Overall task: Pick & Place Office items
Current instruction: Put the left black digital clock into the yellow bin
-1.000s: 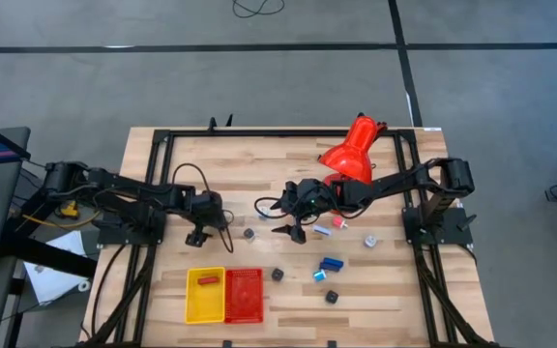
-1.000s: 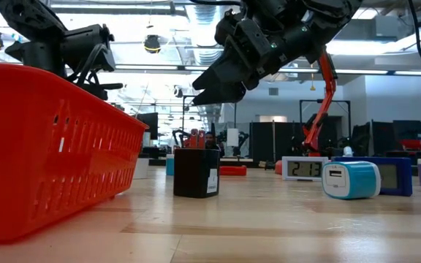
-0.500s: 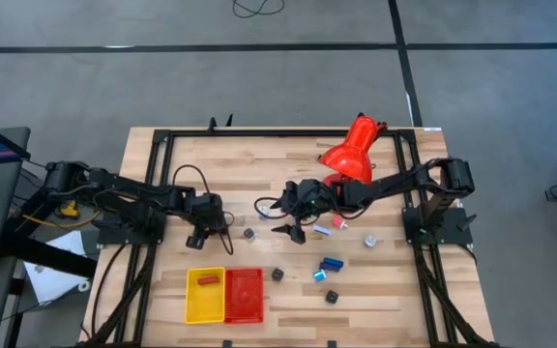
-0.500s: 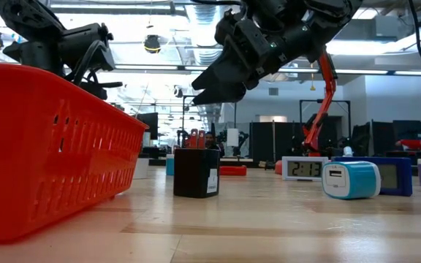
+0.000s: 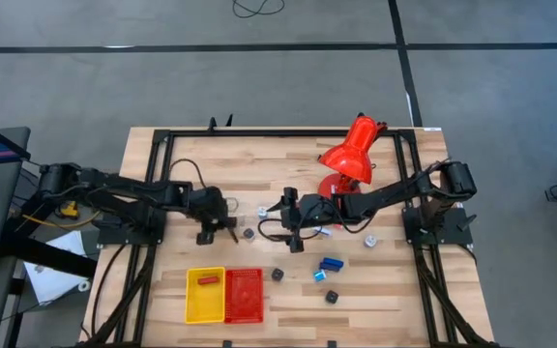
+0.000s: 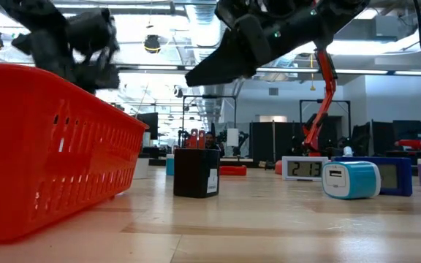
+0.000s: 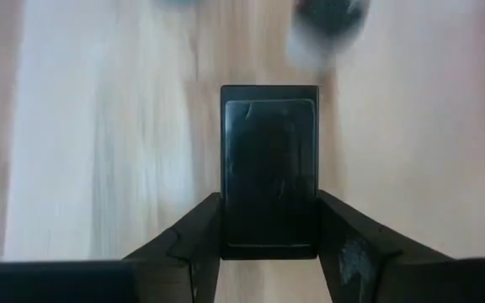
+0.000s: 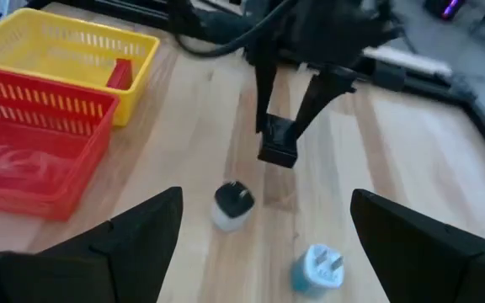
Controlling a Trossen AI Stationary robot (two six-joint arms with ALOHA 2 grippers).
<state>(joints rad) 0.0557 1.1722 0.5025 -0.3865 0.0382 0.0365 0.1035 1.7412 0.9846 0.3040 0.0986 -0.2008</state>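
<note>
Clearly we see the left tool closed on a small black rectangular block, its two dark fingers pressing the block's sides and holding it just above the pale wooden worktop. Our right tool hovers nearby over the middle of the worktop with its fingers spread wide and nothing between them. Beyond, a yellow plastic tray and a red plastic tray sit side by side.
</note>
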